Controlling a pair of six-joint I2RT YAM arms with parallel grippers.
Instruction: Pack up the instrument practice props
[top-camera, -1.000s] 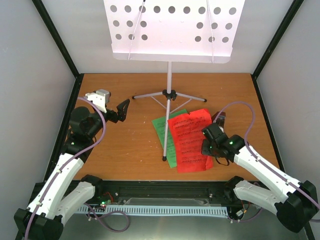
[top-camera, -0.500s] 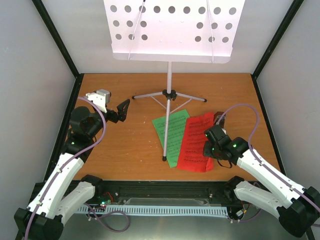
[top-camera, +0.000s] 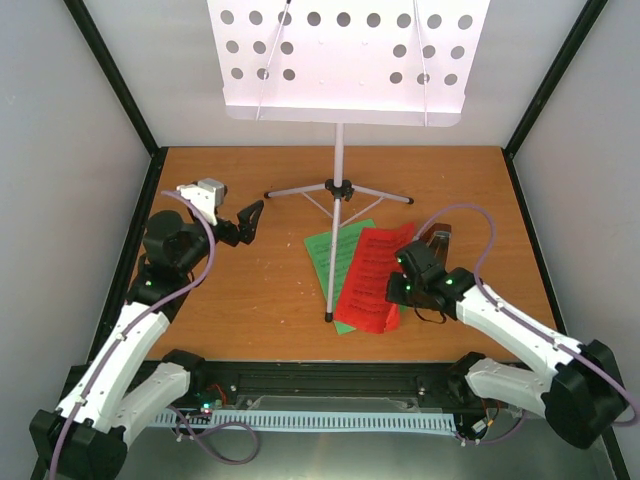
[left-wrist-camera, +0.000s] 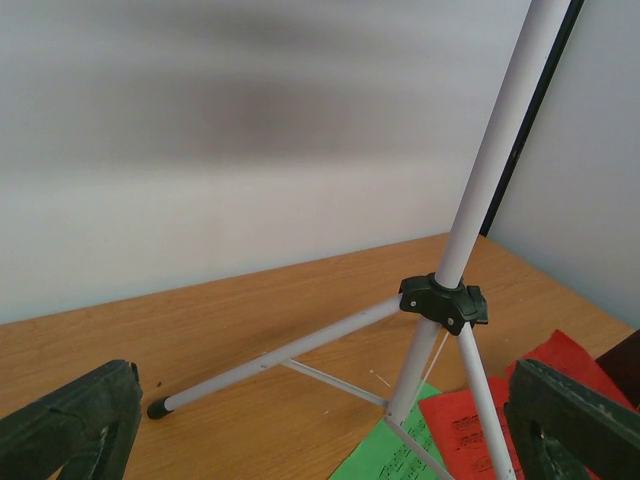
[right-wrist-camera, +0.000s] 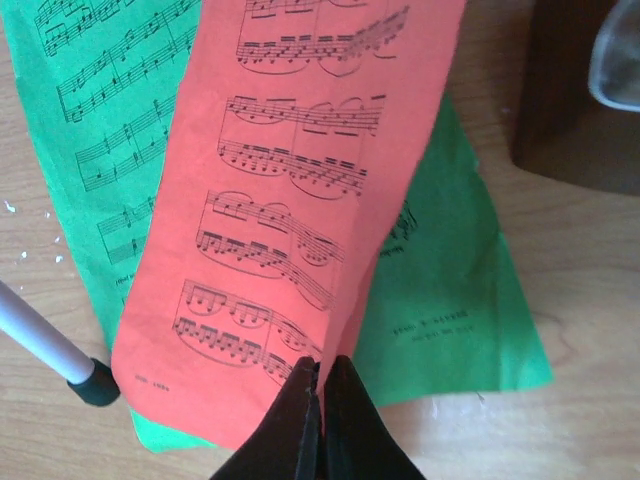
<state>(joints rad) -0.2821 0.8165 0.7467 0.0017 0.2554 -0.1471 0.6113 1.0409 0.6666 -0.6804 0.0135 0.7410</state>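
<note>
Paper first: the red sheet (top-camera: 368, 278) (right-wrist-camera: 300, 180) is pinched at its near edge by the right fingers (right-wrist-camera: 300, 420) (top-camera: 396, 290), which are shut tight on it. That edge is bent up off the bench (top-camera: 250, 300), & the rest of the page leans over the green sheet (top-camera: 330, 255) (right-wrist-camera: 440, 300). Both pages have black music notes on them. The green sheet lies flat on the bench, under the red one, and sticks out on the L & R sides in the wrist view.

Just beside the sheets, to the R and a bit farther back, sits the brown metronome (top-camera: 438, 243) (right-wrist-camera: 565, 110) w/ its clear cover. It stands on the bench, apart from the red sheet.

The stand (top-camera: 338, 170) (left-wrist-camera: 480, 190) is up on its 3 legs in the middle at the back. Its front leg runs down along the L side of the sheets, & the black foot rests by the green sheet. The white tray (top-camera: 345, 60) w/ round holes is up top.

Over on the L side, the left fingers (top-camera: 248, 218) (left-wrist-camera: 75, 425) are spread wide w/ nothing in them. They hang above the bench, well apart from the sheets, and point at the stand's legs.
</note>
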